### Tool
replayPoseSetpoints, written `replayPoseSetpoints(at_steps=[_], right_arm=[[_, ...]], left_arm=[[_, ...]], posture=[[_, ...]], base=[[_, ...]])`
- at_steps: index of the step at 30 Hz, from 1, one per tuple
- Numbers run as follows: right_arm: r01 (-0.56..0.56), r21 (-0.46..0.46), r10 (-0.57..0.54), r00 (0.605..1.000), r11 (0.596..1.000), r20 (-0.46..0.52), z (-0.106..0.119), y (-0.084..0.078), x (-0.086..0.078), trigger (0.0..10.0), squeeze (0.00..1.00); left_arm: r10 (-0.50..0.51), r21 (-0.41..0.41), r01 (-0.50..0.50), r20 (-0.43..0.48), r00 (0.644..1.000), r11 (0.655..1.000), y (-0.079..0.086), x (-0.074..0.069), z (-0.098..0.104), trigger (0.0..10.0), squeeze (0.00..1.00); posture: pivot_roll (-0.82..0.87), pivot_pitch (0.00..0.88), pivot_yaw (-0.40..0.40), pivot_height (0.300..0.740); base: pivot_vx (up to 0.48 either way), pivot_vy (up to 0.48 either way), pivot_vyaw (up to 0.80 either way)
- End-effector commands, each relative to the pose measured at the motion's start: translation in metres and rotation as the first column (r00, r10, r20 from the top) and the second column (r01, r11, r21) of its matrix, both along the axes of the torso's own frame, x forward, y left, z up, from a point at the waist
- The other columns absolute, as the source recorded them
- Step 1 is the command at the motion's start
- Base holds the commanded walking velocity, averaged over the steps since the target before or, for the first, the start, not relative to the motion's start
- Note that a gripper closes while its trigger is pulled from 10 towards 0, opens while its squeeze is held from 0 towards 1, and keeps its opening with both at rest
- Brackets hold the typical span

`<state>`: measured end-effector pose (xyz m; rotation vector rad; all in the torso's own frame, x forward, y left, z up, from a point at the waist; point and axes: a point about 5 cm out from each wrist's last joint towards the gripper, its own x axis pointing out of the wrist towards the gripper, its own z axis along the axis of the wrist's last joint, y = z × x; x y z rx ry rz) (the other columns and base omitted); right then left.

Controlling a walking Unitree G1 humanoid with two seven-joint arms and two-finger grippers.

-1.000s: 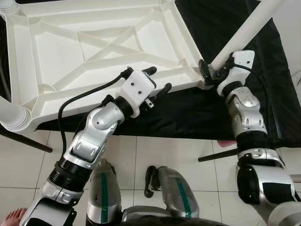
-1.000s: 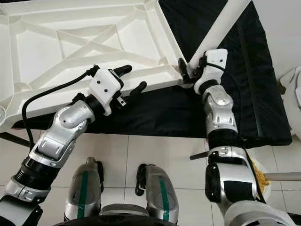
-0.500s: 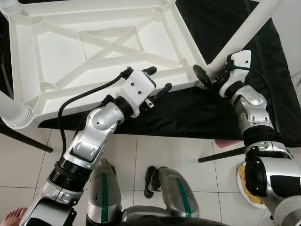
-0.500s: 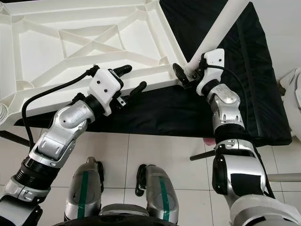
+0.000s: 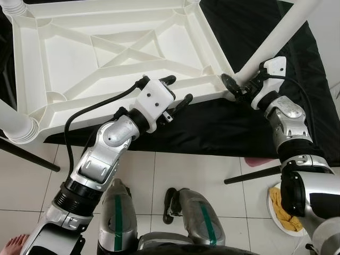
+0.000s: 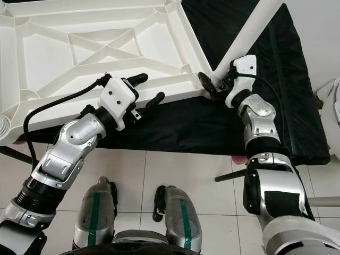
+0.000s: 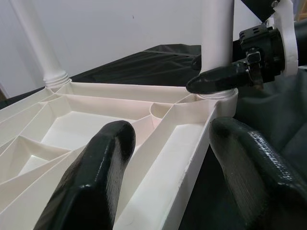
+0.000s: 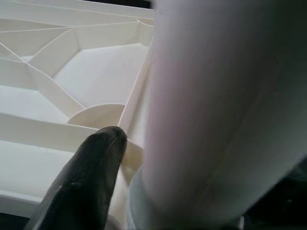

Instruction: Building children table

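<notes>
A black cloth (image 5: 223,125) covered the bench, where the upturned table top (image 5: 106,58) lay. Its near rim was straddled by the open left gripper (image 5: 178,91). The leg (image 5: 276,40), stiff, light, smooth plastic, was clasped near its socket end by the right gripper (image 5: 237,85).

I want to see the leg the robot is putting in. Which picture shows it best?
The left eye view: the white table leg runs down to the right claw at the tabletop corner. The right wrist view shows a blurry close-up; the left wrist view, its bottom end.
</notes>
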<state>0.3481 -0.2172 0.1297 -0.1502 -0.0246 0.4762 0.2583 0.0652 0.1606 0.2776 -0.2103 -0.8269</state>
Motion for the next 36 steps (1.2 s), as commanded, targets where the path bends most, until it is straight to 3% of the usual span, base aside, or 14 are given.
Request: replayPoseSetpoints(at_steps=[1,15,30,36], right_arm=[[-0.01,0.005,0.01,1.0,1.0,-0.008,-0.001,-0.003,-0.001,0.0,0.0],[-0.031,0.04,0.031,1.0,0.999,-0.004,-0.005,-0.002,-0.004,0.0,0.0],[0.108,0.118,-0.112,0.993,0.987,0.022,-0.007,-0.003,-0.004,0.0,0.0],[0.164,0.175,-0.174,0.984,0.971,0.043,-0.009,0.008,-0.007,0.0,0.0]], left_arm=[[-0.054,0.015,0.054,-0.002,0.999,0.998,-0.003,-0.002,0.002,10.0,0.0],[-0.054,0.009,0.054,-0.002,0.999,0.999,-0.003,-0.002,0.003,10.0,0.0],[-0.061,0.006,0.061,-0.007,0.998,0.998,-0.004,-0.002,0.003,10.0,0.0],[-0.062,0.003,0.062,-0.011,0.998,0.998,-0.005,-0.004,0.002,10.0,0.0]], posture=[[0.12,0.031,-0.099,0.74],[0.11,0.042,-0.1,0.74],[0.1,0.059,-0.106,0.74],[0.1,0.064,-0.106,0.74]], base=[[0.0,0.0,0.0],[0.0,0.0,0.0],[0.0,0.0,0.0],[0.0,0.0,0.0]])
